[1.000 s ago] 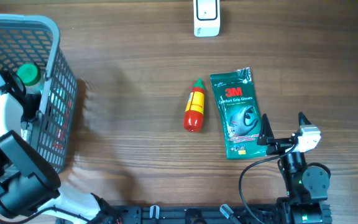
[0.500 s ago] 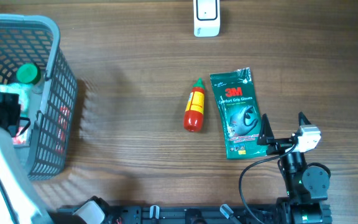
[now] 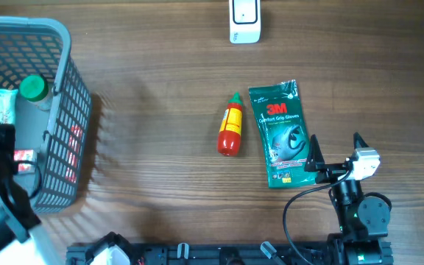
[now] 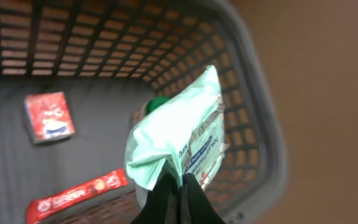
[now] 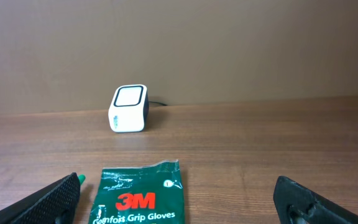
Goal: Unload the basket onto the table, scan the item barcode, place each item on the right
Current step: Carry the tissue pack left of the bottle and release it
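The left hand [image 4: 180, 182] is closed tight on one thin edge of a pale green packet [image 4: 178, 134], which hangs above the grey basket [image 3: 73, 110] at the left edge of the surface. Below it in the basket lie a green-capped bottle [image 3: 33, 89] and some red packs. The right hand [image 3: 335, 151] stands wide open with nothing in it, near the front edge at the right, just beside the gloves pack [image 3: 281, 136]. A red squeeze bottle [image 3: 230, 126] lies just left of that pack. The scanner [image 3: 244, 20] sits at the far edge, well apart from the basket.

The pinch looks the weak point: with only a crimped fringe held, the slick film could slide out and drop back among the other goods. The packet also dangles and may twist in transit, so its barcode, which I cannot find in these views, might face away from the scanner window. A low path could snag the basket wall or brush the red squeeze bottle on the way across.
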Controlling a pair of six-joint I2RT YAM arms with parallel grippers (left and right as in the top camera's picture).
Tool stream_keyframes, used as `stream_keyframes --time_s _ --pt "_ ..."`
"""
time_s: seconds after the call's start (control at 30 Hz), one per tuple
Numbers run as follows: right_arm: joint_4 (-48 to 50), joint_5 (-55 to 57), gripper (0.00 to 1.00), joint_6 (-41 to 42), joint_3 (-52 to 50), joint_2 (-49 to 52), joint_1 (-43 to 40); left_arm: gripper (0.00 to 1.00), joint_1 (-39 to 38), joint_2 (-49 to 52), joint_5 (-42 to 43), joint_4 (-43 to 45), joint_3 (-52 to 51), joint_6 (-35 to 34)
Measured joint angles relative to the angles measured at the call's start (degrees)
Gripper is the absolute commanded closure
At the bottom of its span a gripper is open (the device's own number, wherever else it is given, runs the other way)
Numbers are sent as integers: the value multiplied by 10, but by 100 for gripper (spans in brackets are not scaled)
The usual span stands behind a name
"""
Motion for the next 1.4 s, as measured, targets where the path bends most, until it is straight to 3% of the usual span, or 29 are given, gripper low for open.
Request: stream_keyframes --time_s 0.23,0.47,0.73,0.87,1.07,1.4 --pt "0 0 0 0 0 0 0 96 0 -69 143 33 0 0" --pt "0 0 0 0 0 0 0 96 -10 -84 300 -10 0 11" --pt "0 0 1 0 0 0 0 96 -148 -83 370 -23 0 68" --pt "0 0 0 0 0 0 0 96 -250 -84 349 -32 -3 71" --pt "0 0 0 0 0 0 0 96 -380 -83 233 -10 -65 18" --pt "0 0 0 0 0 0 0 96 -568 9 77 153 -229 -174"
